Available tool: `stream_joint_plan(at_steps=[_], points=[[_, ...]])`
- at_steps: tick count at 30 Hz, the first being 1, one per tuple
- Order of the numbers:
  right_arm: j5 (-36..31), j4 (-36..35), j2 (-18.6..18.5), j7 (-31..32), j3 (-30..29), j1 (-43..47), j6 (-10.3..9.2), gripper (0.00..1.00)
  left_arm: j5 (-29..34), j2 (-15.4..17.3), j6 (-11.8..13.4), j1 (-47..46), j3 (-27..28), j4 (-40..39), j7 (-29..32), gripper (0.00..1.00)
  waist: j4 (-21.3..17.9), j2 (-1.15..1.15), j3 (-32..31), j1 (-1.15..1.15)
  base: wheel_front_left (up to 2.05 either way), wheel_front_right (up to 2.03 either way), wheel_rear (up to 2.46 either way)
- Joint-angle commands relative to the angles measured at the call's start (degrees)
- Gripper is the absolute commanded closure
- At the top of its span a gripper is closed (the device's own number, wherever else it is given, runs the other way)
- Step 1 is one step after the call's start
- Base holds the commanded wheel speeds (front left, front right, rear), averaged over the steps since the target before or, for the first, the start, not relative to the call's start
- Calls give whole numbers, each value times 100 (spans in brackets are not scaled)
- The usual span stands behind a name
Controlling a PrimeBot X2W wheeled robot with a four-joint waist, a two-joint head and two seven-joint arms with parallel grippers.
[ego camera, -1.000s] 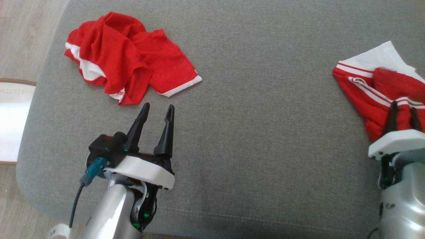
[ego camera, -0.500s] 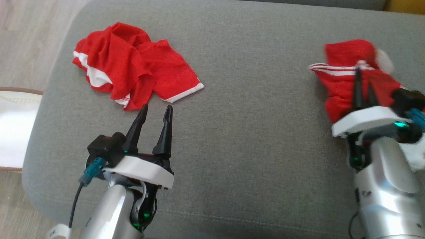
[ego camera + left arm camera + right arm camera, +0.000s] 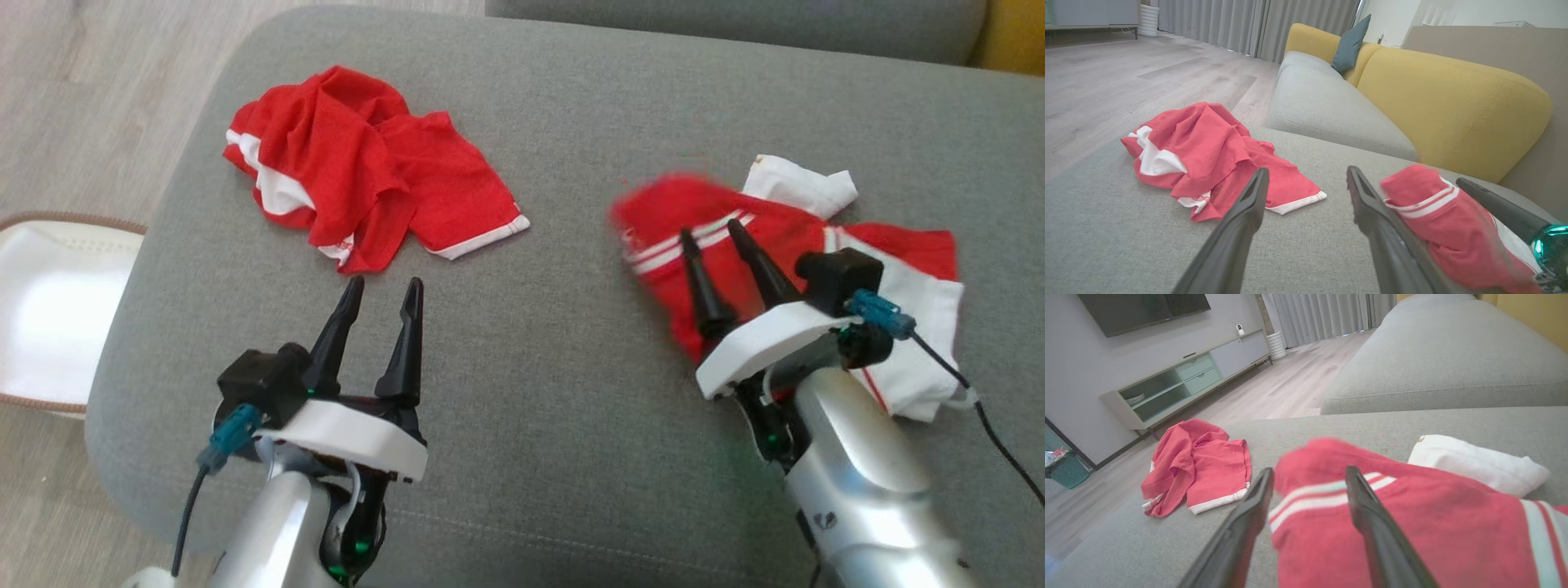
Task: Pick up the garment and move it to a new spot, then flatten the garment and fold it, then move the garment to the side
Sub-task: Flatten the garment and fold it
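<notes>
Head view: right gripper (image 3: 712,229), fingers parted, hangs over the striped garment (image 3: 890,245), pinching nothing; left gripper (image 3: 385,284), also spread, hovers well left of it. Flattening likely wants opposite hems pinched and drawn apart.

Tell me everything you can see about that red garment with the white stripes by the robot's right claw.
The striped garment is soft red cloth with paired white stripes and white panels, one white corner folded up at the far side. It lies rumpled, not flattened, on the grey sofa cushion. Its left end is blurred. The right gripper sits over it, fingers apart; contact is unclear.
</notes>
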Motion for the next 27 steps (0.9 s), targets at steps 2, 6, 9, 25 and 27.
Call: stream_joint_plan(at_steps=[2,6,9,25,27], points=[[125,-143,17,-142,267,-103,37,0,-18,42,45,-103,220,-189,-70,0,-66,0,-69,0,0,0,0],[45,-146,17,-289,133,-111,37,0,54,42,45,-27,353,-223,-70,0,-267,0,-182,0,0,0,0],[-123,-231,17,-384,-181,-41,37,0,73,42,34,-8,409,-269,-70,0,-434,0,-261,0,0,0,0],[-938,-1523,17,-445,-1880,1570,37,0,113,42,46,76,321,-413,-70,0,-833,0,-302,0,0,0,0],[-959,-1520,17,-404,-1977,1531,37,0,130,42,31,65,306,-410,-70,0,-829,0,-249,0,0,0,0]])
